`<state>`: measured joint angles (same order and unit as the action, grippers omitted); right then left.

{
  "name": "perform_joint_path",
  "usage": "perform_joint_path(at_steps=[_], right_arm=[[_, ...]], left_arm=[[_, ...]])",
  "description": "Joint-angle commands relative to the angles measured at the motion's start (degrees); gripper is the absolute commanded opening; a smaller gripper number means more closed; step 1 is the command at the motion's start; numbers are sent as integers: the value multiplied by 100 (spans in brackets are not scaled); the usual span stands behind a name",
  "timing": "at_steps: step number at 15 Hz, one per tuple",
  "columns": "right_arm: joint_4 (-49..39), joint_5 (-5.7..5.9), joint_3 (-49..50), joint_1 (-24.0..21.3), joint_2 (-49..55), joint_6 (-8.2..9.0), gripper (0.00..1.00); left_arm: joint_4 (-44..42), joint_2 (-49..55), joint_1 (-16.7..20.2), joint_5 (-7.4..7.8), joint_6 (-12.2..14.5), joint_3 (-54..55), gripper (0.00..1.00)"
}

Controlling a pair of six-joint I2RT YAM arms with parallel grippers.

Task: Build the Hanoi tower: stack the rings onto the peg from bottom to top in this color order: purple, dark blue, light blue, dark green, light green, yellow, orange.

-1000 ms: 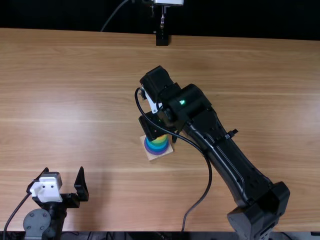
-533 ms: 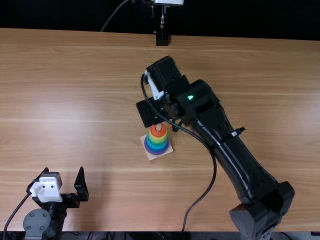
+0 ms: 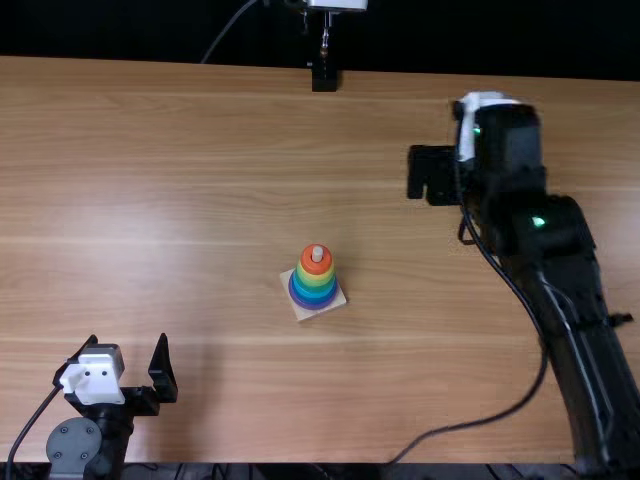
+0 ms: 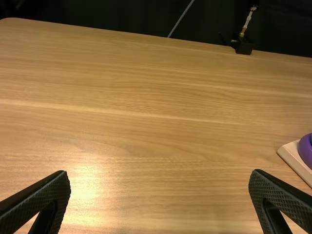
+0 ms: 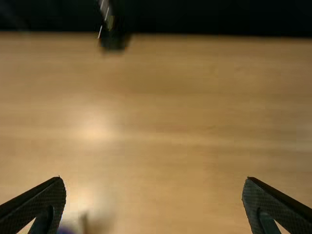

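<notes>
Tower, one: rings (image 3: 314, 291) threaded on a peg (image 3: 317, 254), upright, on a square wooden base (image 3: 304, 314), near the middle of the worktop (image 3: 200, 220). Purple ring (image 3: 313, 306) lowest, orange ring (image 3: 317, 268) highest, yellow ring (image 3: 316, 278) directly under it; blue and green shades between yellow and purple, the two greens too fine to tell apart. Peg tip showing through the orange.

Left claw (image 4: 160, 172), one: at the near edge, left of the tower and apart from it; fingers spread wide, nothing between them. Corner of the base and part of the purple ring also visible in the left wrist view.

Right claw (image 5: 154, 179), one: above the worktop, right of the tower, farther from the near edge and well apart from it; fingers likewise spread, holding nothing.

Cable (image 3: 520, 290), one: hanging alongside the right arm, apart from the tower.

Step in hand, as judged: the close of the job, the orange ring being last in the order and seated on top. Next move, as judged: no ring to lift; the right arm wants only a return to rest, kept wide of the tower, with its cable held off the rings lest it drag or tip them
</notes>
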<state>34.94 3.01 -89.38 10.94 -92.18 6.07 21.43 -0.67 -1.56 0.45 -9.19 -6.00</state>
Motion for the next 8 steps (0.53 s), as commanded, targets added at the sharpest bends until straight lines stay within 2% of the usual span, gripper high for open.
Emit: perform_joint_path(at_steps=[1, 2, 3, 5, 6, 8], right_arm=[[-640, 258, 721, -180, 499, -16, 100], [-1357, 258, 1266, -294, 895, -48, 100], [-2022, 269, 1819, -435, 1326, -174, 100], [-3361, 269, 2830, -707, 2134, -680, 100], [-3899, 269, 3331, -786, 2574, -796, 100], [-4490, 227, 4140, -1138, 3417, -775, 100]], left_arm=[[441, 67, -63, 61, 54, 600, 100], [441, 67, -63, 61, 54, 600, 100], [441, 67, -63, 61, 54, 600, 100], [441, 67, -63, 61, 54, 600, 100], [441, 67, -63, 61, 54, 600, 100], [441, 67, -63, 61, 54, 600, 100]])
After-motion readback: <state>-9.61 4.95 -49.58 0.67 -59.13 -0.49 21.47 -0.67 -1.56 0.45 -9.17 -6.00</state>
